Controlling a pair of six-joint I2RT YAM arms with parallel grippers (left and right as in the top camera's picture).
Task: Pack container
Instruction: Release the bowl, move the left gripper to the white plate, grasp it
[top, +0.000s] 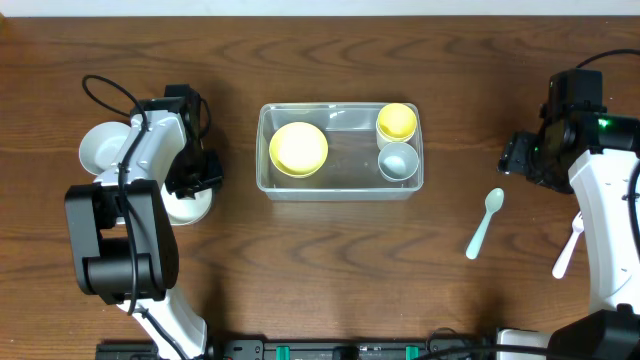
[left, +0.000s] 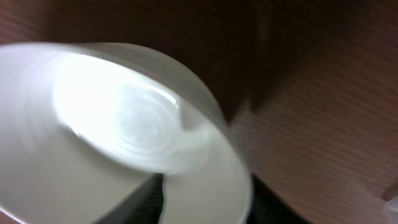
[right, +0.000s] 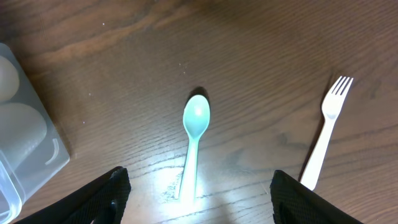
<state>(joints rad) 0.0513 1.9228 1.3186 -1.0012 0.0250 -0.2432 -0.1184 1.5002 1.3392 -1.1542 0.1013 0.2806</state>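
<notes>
The clear container (top: 340, 186) stands at the table's middle and holds a yellow bowl (top: 298, 148), a yellow cup (top: 397, 121) and a pale cup (top: 398, 161). Its corner shows in the right wrist view (right: 37, 155). My left gripper (top: 192, 185) is left of the container, over a white bowl (top: 190, 208). In the left wrist view the gripper (left: 211, 199) straddles the bowl's (left: 124, 118) rim, one finger inside and one outside, closing on it. My right gripper (top: 520, 160) is open and empty above a mint spoon (right: 196, 134).
A second white bowl (top: 105, 148) lies at the far left behind my left arm. The mint spoon (top: 485, 222) and a white fork (top: 568, 245) lie right of the container; the fork also shows in the right wrist view (right: 326, 134).
</notes>
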